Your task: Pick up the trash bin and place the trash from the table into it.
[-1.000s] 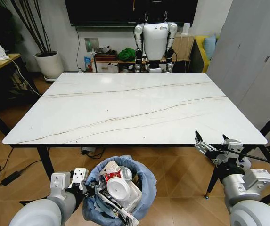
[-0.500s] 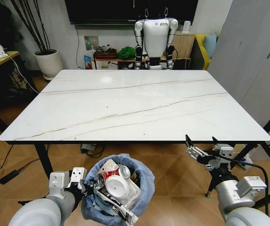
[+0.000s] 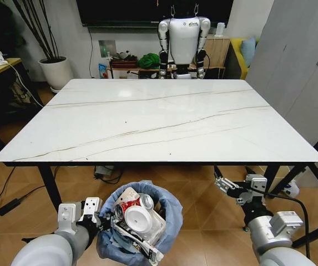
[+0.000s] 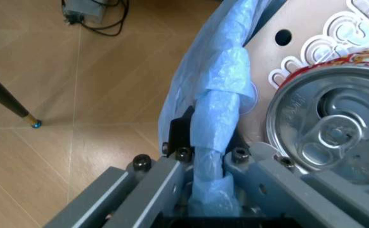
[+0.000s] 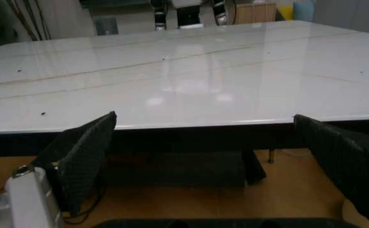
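Table (image 3: 147, 122): white marble-look top, black edge, bare surface. Trash bin (image 3: 170, 213): blue-bag-lined, held off the floor below the table's near edge, holding trash (image 3: 138, 217) — cans, lid, packet. Left gripper (image 3: 94, 217): fingers clamped on the bin's bagged rim. Right gripper (image 3: 232, 185): fingers spread apart, holding nothing, just under the table's near edge.

table (image 3: 147, 122): glossy marble-look | trash bin (image 3: 170, 208): crinkled plastic liner | can (image 4: 330, 123): shiny metal
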